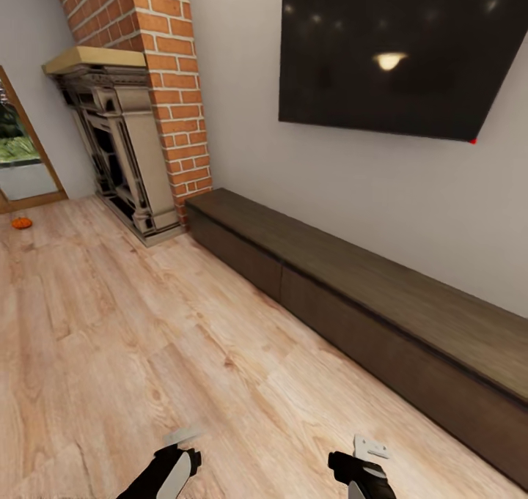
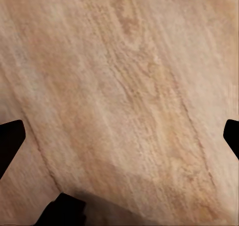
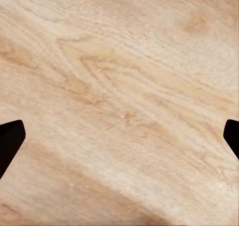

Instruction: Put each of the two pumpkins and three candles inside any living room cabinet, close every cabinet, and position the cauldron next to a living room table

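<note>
One small orange pumpkin [image 1: 21, 223] lies on the wooden floor at the far left, near a glass door. The long, low dark-brown cabinet [image 1: 345, 305] runs along the wall under the television, with all its fronts flush and shut. My two arms, left [image 1: 170, 471] and right [image 1: 361, 475], hang low at the near edge, over bare floor and well short of the cabinet. In the left wrist view my left gripper [image 2: 119, 141] is open with nothing between its fingers. My right gripper [image 3: 119, 139] is likewise open and empty. The candles, cauldron and table are out of view.
A brick chimney [image 1: 165, 81] with an ornate fireplace [image 1: 121, 147] stands at the cabinet's far end. A large black television [image 1: 400, 52] hangs on the wall above the cabinet. Pale plank floor [image 1: 132, 338] stretches between me, the pumpkin and the cabinet.
</note>
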Motion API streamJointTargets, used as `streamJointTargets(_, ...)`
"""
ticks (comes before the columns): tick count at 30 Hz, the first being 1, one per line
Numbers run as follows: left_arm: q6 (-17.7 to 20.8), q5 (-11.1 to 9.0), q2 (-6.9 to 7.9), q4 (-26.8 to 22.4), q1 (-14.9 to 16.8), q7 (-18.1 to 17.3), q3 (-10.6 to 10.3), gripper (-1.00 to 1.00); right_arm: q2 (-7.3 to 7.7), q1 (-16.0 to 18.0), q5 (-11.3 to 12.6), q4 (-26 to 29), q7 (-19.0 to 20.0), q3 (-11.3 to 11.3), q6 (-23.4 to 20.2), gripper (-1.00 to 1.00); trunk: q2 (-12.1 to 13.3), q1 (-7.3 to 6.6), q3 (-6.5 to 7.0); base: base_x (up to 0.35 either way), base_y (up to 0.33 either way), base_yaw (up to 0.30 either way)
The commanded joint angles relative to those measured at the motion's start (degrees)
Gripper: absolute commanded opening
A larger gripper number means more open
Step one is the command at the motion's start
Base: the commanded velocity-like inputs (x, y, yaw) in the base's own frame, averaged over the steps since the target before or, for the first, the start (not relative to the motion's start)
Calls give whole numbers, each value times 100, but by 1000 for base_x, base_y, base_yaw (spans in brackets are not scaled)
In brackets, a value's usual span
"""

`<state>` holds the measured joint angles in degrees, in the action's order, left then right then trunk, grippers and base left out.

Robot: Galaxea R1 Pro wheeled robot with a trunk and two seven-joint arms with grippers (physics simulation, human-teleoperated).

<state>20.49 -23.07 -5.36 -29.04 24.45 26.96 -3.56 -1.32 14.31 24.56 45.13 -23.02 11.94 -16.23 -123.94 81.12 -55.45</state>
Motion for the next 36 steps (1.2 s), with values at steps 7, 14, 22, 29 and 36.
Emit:
streamJointTargets(7,-44,-57,35,29,1,47,3,100,8,1,40,-108,-45,18,109,100,280,-155,112,0,0,103)
streamJointTargets(14,-45,-54,23,30,-1,51,4,100,3,1,22,-117,-46,30,111,100,561,-309,238,0,0,1)
streamJointTargets(22,-45,-57,24,30,-1,46,4,100,-10,1,22,-116,-45,39,111,100,882,-485,381,0,0,0)
streamJointTargets(29,-43,-57,26,30,-2,46,4,100,-19,1,22,-110,-52,45,111,100,1162,-638,507,0,0,0)
streamJointTargets(36,-37,-57,18,30,-2,54,4,100,-43,1,22,-109,-90,579,82,100,1443,-792,633,0,0,0)
